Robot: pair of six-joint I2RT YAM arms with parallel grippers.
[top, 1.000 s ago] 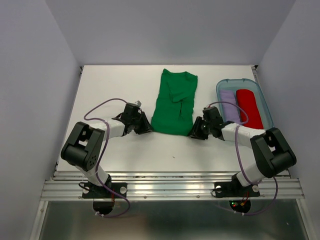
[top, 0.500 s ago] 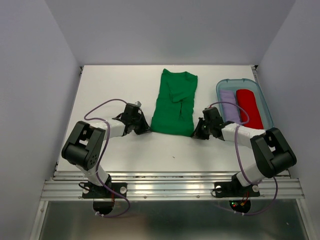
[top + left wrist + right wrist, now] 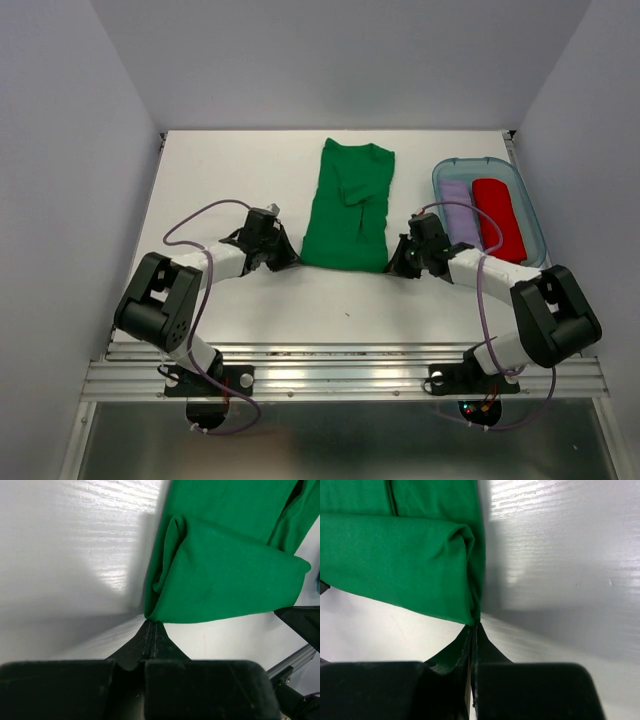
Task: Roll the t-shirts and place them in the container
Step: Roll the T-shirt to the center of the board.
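The green t-shirt (image 3: pixel 350 205) lies folded into a long strip in the middle of the table, neck end far. Its near hem is turned over into a short fold, seen in the left wrist view (image 3: pixel 225 575) and the right wrist view (image 3: pixel 395 565). My left gripper (image 3: pixel 290 258) is shut on the hem's near left corner, which is pinched at its tips (image 3: pixel 151 623). My right gripper (image 3: pixel 398 264) is shut on the near right corner at its tips (image 3: pixel 475 626). Both grippers sit low on the table.
A clear blue bin (image 3: pixel 488 163) stands at the right, holding a pale lavender fabric roll (image 3: pixel 460 212) and a red fabric roll (image 3: pixel 498 216). The right arm lies close to the bin's near left side. White walls enclose the table.
Both grippers have lifted a little, holding the hem corners. The right one has moved slightly more. The near hem looks the same.
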